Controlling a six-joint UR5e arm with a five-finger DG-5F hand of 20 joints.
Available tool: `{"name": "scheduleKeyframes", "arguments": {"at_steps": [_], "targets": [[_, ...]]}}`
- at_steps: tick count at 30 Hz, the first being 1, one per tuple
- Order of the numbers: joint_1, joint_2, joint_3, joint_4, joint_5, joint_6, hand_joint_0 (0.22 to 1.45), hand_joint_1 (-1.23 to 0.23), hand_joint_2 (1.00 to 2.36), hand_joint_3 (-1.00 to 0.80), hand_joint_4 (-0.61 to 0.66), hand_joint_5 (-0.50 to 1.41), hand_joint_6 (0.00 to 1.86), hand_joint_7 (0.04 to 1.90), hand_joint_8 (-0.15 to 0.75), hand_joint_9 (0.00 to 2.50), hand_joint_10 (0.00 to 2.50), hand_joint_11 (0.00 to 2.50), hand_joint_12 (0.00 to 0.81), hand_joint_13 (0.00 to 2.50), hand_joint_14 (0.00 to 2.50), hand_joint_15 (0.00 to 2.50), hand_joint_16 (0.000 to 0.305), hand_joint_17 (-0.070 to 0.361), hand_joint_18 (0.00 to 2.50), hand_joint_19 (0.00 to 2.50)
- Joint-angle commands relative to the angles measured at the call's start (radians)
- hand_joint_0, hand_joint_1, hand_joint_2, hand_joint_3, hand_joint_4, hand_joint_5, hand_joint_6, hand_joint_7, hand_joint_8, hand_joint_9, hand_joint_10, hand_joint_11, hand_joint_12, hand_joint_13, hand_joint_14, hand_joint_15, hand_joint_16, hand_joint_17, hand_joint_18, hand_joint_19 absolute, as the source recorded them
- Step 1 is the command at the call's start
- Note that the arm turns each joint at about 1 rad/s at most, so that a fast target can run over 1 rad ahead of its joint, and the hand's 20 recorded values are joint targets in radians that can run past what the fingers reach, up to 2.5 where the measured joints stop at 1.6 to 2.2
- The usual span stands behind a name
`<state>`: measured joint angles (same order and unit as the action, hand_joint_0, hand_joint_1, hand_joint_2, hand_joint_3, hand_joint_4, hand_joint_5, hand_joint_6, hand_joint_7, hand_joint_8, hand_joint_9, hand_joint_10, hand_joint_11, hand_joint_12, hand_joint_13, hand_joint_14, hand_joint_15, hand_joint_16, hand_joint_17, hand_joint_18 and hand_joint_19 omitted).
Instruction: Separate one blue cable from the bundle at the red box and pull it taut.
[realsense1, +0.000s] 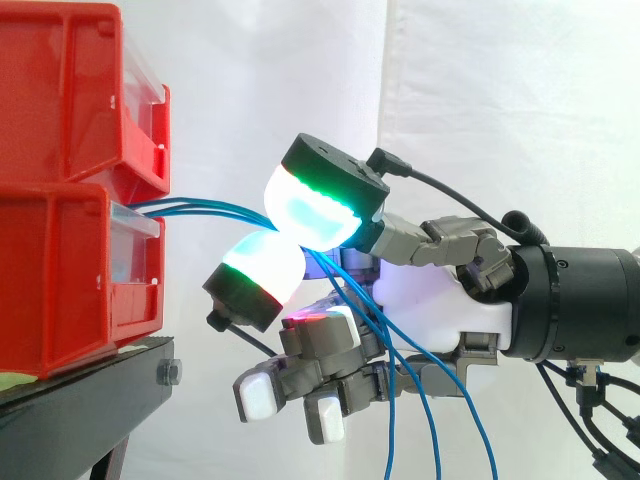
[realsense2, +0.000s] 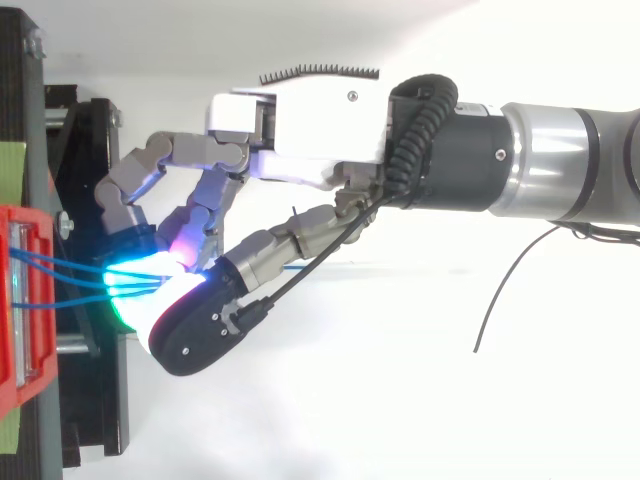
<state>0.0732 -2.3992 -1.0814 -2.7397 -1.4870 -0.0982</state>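
Thin blue cables leave the front of the lower red bin and run right in a slightly fanned bundle. The hand comes in from the right. Two of its fingertips, glowing green and cyan, are closed together where the strands meet, just right of the bin. I cannot tell how many strands sit in the pinch. Past it, the blue cables hang down slack in front of the palm. The other fingers are curled below, touching nothing. From above, the blue cables span the short gap from the red bin to the hand.
A second red bin sits stacked on the lower one. Both rest on a black stand whose edge lies just below and left of the fingers. A white curtain hangs behind.
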Motion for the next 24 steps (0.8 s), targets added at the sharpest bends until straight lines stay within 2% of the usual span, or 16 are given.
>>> {"name": "scheduleKeyframes", "arguments": {"at_steps": [1,8,12,15,20,24], "targets": [[0.0,0.0,0.0,0.0,-0.001,0.0,0.65,-0.67,1.0,-0.46,0.04,-0.13,0.85,1.2,0.327,1.21,0.03,1.18,0.352,0.87,0.02,0.56,0.045,0.1,0.91,0.81],[0.0,0.0,-0.002,0.0,-0.001,0.0,0.72,-0.82,1.01,-0.4,0.02,-0.14,0.87,1.24,0.332,1.2,0.02,1.2,0.357,0.86,0.02,0.56,0.045,0.101,0.91,0.79],[0.0,0.0,-0.003,0.006,-0.001,0.0,0.77,-0.87,1.0,-0.5,-0.04,-0.14,0.87,1.34,0.33,1.19,0.02,1.19,0.353,0.85,0.02,0.56,0.044,0.099,0.89,0.78],[0.0,0.0,-0.003,0.002,-0.001,0.0,0.79,-0.88,1.0,-0.5,-0.09,-0.14,0.89,1.31,0.322,1.18,0.02,1.19,0.349,0.85,0.02,0.55,0.044,0.098,0.89,0.77],[0.002,0.0,-0.003,0.002,-0.003,0.0,0.76,-0.91,1.0,-0.5,-0.06,-0.15,0.9,1.24,0.317,1.18,0.02,1.19,0.348,0.85,0.02,0.55,0.043,0.098,0.89,0.76],[0.003,0.0,-0.003,0.0,-0.003,0.0,0.68,-0.94,1.0,-0.5,0.03,-0.14,0.89,1.24,0.324,1.19,0.03,1.21,0.347,0.85,0.02,0.55,0.043,0.097,0.89,0.77]]}}
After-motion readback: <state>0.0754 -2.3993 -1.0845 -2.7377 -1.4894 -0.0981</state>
